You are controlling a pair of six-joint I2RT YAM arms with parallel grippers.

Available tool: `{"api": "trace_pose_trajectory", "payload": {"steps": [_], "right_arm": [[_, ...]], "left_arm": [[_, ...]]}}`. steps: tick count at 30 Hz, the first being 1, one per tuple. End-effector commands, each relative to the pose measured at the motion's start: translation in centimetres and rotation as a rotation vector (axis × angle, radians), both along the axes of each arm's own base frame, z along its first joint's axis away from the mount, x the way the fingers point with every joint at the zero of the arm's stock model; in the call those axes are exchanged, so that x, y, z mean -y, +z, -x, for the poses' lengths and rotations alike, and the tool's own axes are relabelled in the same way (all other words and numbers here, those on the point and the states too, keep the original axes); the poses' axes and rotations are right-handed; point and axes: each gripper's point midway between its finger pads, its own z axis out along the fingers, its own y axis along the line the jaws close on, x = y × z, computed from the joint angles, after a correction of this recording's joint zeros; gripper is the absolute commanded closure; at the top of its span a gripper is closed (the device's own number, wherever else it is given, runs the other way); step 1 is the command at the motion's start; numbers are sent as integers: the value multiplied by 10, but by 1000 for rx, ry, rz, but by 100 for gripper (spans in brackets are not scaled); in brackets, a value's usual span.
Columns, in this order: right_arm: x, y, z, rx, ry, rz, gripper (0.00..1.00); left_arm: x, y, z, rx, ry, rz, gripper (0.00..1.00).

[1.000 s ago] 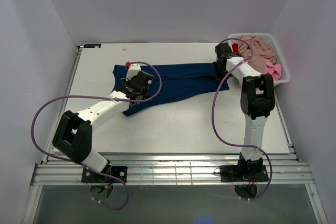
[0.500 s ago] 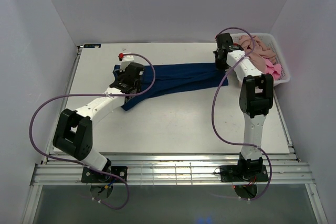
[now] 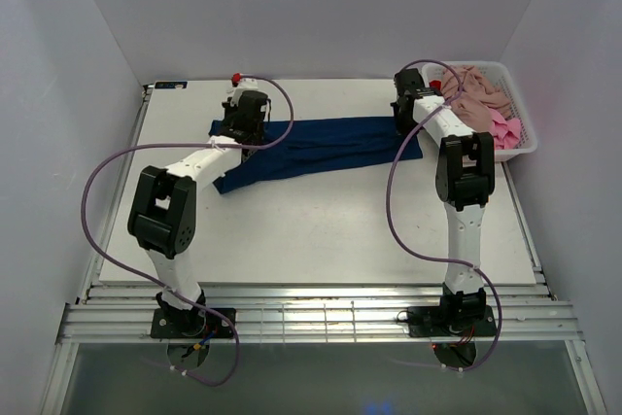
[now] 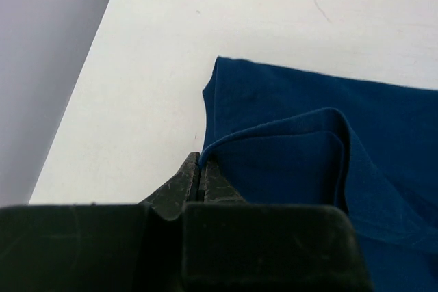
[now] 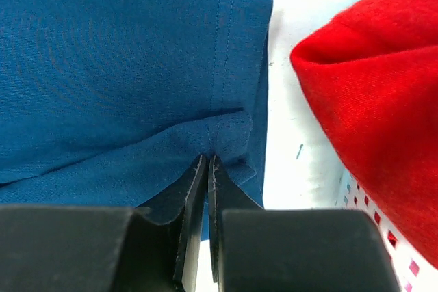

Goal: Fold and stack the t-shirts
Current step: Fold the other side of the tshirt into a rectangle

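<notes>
A navy blue t-shirt (image 3: 321,148) lies folded in a long band across the far half of the table. My left gripper (image 4: 201,166) is shut on a lifted edge of the navy t-shirt (image 4: 328,169) at its left end, above the layer lying flat. My right gripper (image 5: 208,162) is shut on a pinched fold of the navy t-shirt (image 5: 109,66) near its hemmed right edge. Beside that hem a red t-shirt (image 5: 373,94) bulges out of the basket. Pink-beige (image 3: 481,94) and bright pink (image 3: 503,129) t-shirts are heaped in the same basket.
The white slotted basket (image 3: 520,104) stands at the far right corner, right beside my right arm. The white table (image 3: 321,230) ends at its left edge (image 3: 136,157) not far from my left gripper. Purple cables loop off both arms.
My left gripper has carried the near edge of the navy t-shirt toward the far side, narrowing it into a band. My left arm has shifted a little toward the far side.
</notes>
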Motion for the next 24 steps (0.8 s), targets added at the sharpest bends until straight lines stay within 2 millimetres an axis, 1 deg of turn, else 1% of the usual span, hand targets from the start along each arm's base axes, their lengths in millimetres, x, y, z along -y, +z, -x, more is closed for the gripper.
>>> {"api": "trace_pose_trajectory", "payload": {"steps": [1,2,4,5,6,7,8,9,10,11,13,14,15,17,20,21,23,24], "right_arm": [[3,14,-13,47,-1,1,91],[3,13,-13,45,-1,-1,91],[3,13,-14,46,-1,-2,91],[3,13,-15,50,-2,-1,91],[3,14,-15,49,-1,-2,91],[3,14,-15,51,-2,-1,91],[3,15,-16,54,-2,-1,91],[3,16,-16,56,-2,0,91],[4,17,-16,58,-3,0,91],[3,17,-17,57,-2,-1,91],[3,16,-17,54,-2,-1,91],[3,17,-18,57,-2,-1,91],[3,15,-17,51,-2,0,91],[4,15,-18,53,-4,2,91],[4,13,-19,54,-4,6,91],[4,13,-19,54,-6,5,91],[4,13,-20,57,-7,7,91],[5,12,-20,57,-8,8,91]], "left_arm": [[1,37,-25,72,-38,-22,100],[0,39,-29,74,-41,-27,100],[2,35,-36,60,-56,-47,100],[3,39,-41,73,-62,-46,100],[2,38,-43,72,-63,-50,100],[4,32,-46,60,-70,-58,100],[5,38,-51,72,-74,-64,100],[5,37,-54,68,-77,-72,100],[6,31,-58,55,-82,-82,100],[8,34,-63,57,-95,-93,100],[9,33,-69,51,-101,-107,100],[10,24,-73,34,-106,-117,100],[10,28,-77,42,-106,-121,100],[11,23,-85,50,-108,-123,100],[10,22,-91,51,-106,-135,100],[7,18,-94,45,-105,-144,100],[3,20,-98,64,-92,-150,100],[-3,17,-101,63,-86,-158,98]]}}
